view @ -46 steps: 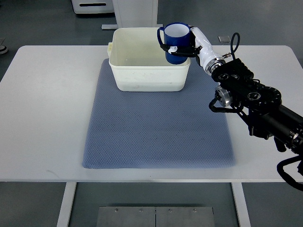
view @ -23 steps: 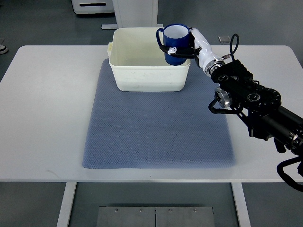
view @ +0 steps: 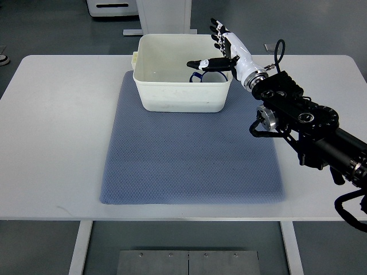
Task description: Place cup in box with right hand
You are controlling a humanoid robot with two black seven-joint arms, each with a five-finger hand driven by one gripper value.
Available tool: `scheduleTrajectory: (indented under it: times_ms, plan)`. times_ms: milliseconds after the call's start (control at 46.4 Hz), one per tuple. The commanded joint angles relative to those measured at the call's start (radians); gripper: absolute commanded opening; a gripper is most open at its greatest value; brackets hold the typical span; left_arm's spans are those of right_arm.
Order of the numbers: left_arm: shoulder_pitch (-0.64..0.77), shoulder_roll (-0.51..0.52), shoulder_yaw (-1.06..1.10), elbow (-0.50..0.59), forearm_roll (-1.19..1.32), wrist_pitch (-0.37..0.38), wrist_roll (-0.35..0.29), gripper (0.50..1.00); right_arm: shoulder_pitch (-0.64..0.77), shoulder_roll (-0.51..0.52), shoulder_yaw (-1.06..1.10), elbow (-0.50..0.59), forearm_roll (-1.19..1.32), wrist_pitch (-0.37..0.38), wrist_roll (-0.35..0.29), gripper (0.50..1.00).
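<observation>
The blue cup (view: 209,77) with a white inside sits in the cream box (view: 172,97), in its right part, only its rim and handle showing over the wall. My right hand (view: 215,48) hovers just above it over the box's right rim, fingers spread and thumb out, holding nothing. The black right arm (view: 304,123) comes in from the right edge.
The box stands at the far end of a blue-grey mat (view: 192,154) on the white table (view: 57,126). Grey floor and a white stand base (view: 163,17) lie beyond the table's far edge.
The right hand held the cup above the box's right rim; now it has let go, the cup has dropped into the box and the fingers have spread.
</observation>
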Motion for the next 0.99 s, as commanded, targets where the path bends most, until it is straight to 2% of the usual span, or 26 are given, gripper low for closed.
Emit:
scheduleTrajectory:
  times_ms: [0,259,388,409,603,969]
  plan:
    - [0.0,0.0,0.0,0.0,0.0,0.0,0.001,1.0,0.001,0.0,0.0,0.002,-0.001,0.0,-0.002,0.995]
    - [0.0,0.0,0.0,0.0,0.0,0.0,-0.001,1.0,0.006,-0.004,0.003,0.1,0.001,0.0,-0.011,0.995]
    - [0.0,0.0,0.0,0.0,0.0,0.0,-0.001,1.0,0.0,-0.08,0.003,0.16,0.01,0.001,-0.012,0.995]
    - [0.0,0.0,0.0,0.0,0.0,0.0,0.001,1.0,-0.018,-0.128,0.003,0.199,0.031,0.001,-0.012,0.995]
    - [0.0,0.0,0.0,0.0,0.0,0.0,-0.001,1.0,-0.078,-0.218,0.064,0.276,0.038,0.011,-0.015,0.995]
    - [0.0,0.0,0.0,0.0,0.0,0.0,-0.001,1.0,-0.21,-0.27,0.247,0.311,0.029,0.089,-0.068,0.995]
